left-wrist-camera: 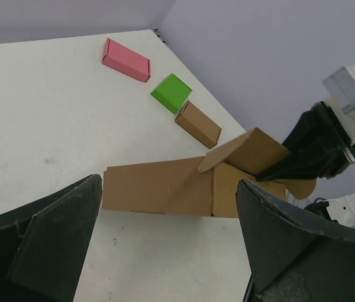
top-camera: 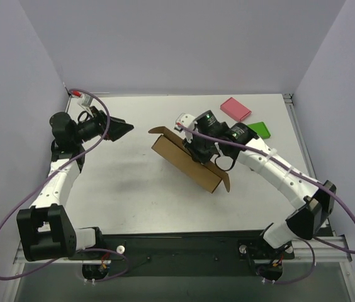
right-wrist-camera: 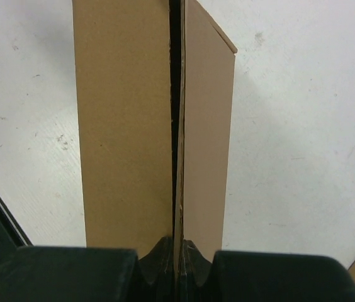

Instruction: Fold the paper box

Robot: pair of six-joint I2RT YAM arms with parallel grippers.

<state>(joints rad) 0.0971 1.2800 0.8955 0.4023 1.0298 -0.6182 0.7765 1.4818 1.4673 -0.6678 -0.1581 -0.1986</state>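
Starting at the near right, the right arm (top-camera: pixel 284 179) climbs from the desk (top-camera: pixel 121 189) edge, elbow swung out wide, forearm bending back in toward the middle. And there's the paper box (top-camera: pixel 187 165), lying diagonally mid-desk, its long body partly folded, one flap standing up at the far-left end and another at the near-right end.

The right gripper (top-camera: pixel 200 153) points down onto it, pinched tight on a thin cardboard wall. The wrist view shows the fingertips (right-wrist-camera: pixel 157 253) meeting right on that edge.

The danger, I'd say, is that narrow pinch on a light box. Any pull may drag or twist the whole box instead of creasing it, or the wall may slip free. Nothing braces the other side.

Over on the left, the left arm (top-camera: pixel 58 179) rises along the desk's edge, and its gripper (top-camera: pixel 122 129) is spread wide and empty, aimed at the box but well apart from it.

Far right: a green block (top-camera: pixel 259 129), then a pink block (top-camera: pixel 235 109).
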